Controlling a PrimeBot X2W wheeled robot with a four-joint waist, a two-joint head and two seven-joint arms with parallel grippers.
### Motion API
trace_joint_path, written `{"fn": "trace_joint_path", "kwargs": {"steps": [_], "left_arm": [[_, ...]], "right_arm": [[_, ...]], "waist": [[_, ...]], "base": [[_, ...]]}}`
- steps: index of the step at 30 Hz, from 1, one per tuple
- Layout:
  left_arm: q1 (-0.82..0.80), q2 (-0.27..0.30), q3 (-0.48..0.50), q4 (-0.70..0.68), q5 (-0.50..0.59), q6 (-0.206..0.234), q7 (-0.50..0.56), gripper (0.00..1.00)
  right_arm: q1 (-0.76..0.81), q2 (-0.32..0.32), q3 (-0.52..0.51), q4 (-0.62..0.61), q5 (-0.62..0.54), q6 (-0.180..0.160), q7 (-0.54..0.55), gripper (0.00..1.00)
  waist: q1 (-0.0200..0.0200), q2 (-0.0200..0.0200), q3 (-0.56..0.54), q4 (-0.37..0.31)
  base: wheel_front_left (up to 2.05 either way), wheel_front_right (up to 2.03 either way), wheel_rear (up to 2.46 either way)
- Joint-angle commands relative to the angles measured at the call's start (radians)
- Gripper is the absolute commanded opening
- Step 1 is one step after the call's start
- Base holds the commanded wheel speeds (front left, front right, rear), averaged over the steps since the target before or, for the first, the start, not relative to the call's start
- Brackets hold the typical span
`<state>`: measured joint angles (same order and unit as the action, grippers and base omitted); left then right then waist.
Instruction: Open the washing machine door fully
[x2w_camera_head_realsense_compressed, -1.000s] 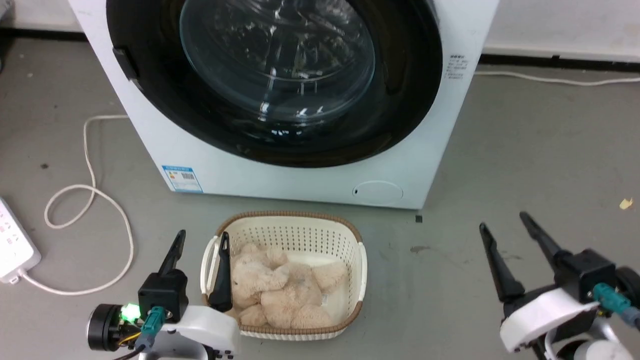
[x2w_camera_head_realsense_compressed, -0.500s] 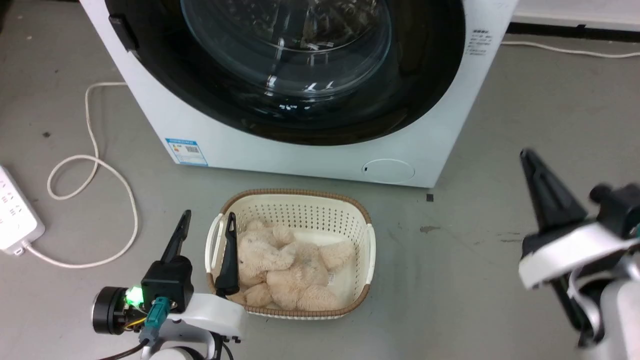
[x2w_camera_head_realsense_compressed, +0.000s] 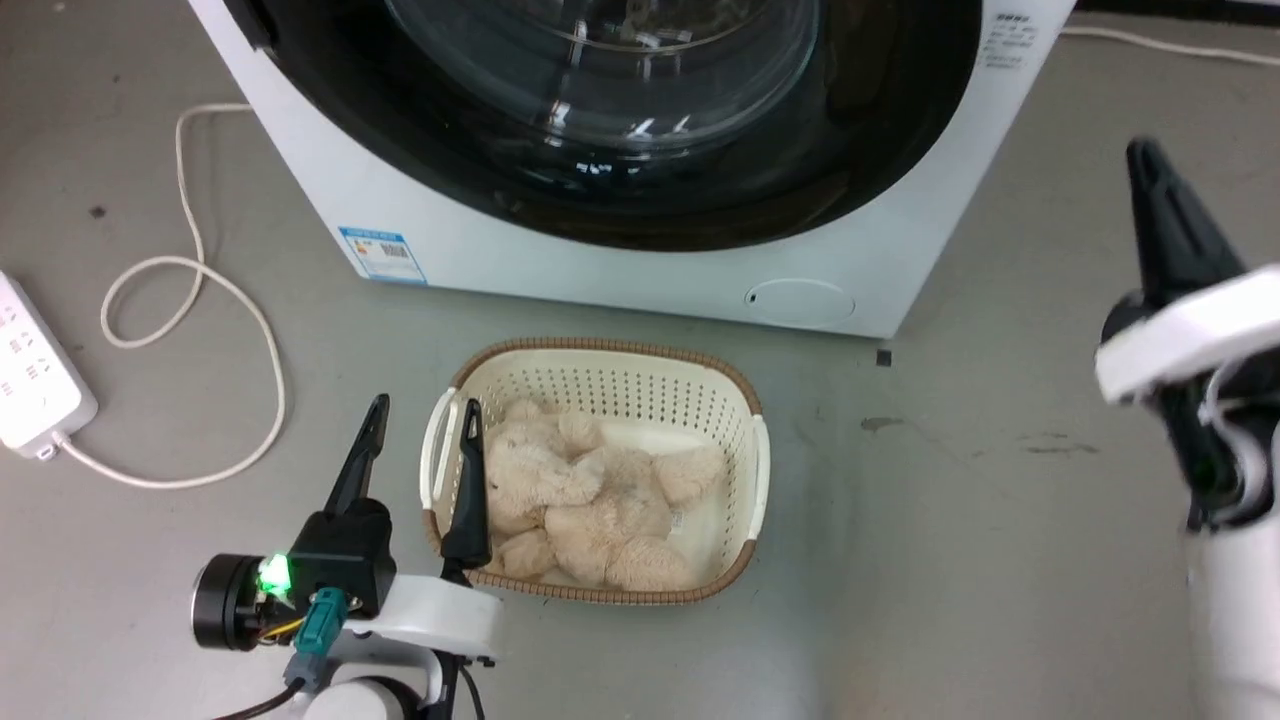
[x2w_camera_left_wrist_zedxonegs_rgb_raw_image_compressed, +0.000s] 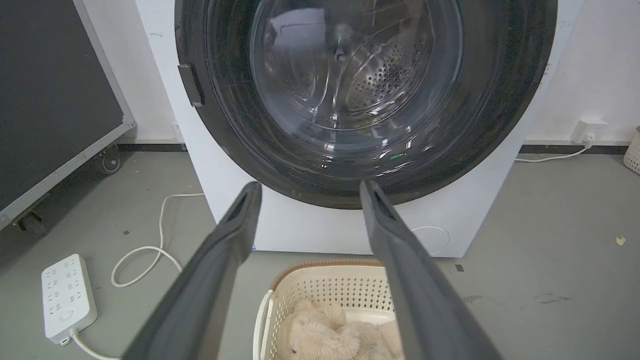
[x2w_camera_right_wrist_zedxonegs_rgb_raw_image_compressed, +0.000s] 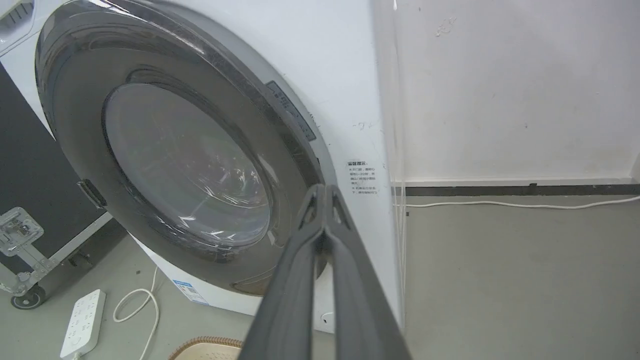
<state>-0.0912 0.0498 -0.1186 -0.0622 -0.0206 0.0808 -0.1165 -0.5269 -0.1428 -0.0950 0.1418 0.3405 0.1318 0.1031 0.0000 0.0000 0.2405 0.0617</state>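
Right gripper, fingers pressed together, aims at the right rim of the washing machine door, slightly ajar. Best: hook tips behind rim, pull slowly along its swing arc. Left gripper spread.

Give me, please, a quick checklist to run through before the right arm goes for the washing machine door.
The washing machine door is open: not ok; it sits only slightly ajar.
The right gripper is ready to hook: cannot tell; fingers pressed together, holding nothing.
It touches the door's edge: not ok; the head view shows it off to the side.
The left gripper is out of the way: ok; open, empty, low by the laundry basket.
The basket is clear of the door's swing: cannot tell.
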Motion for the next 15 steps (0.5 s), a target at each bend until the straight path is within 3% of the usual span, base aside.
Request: {"fn": "trace_joint_path", "kwargs": {"steps": [1,15], "left_arm": [[-0.025,0.000,-0.006,-0.007,-0.005,0.011,-0.012,1.00],[-0.048,0.000,-0.038,-0.027,-0.021,0.046,-0.039,1.00]], "right_arm": [[-0.058,0.005,-0.019,0.034,0.041,0.000,0.016,0.00],[-0.298,0.024,-0.117,0.219,0.258,0.000,0.163,0.00]], "waist": [[0.0000,0.0000,0.014,0.007],[0.0000,0.0000,0.083,0.044]], "base": [[0.00,0.00,0.00],[0.00,0.00,0.00]]}}
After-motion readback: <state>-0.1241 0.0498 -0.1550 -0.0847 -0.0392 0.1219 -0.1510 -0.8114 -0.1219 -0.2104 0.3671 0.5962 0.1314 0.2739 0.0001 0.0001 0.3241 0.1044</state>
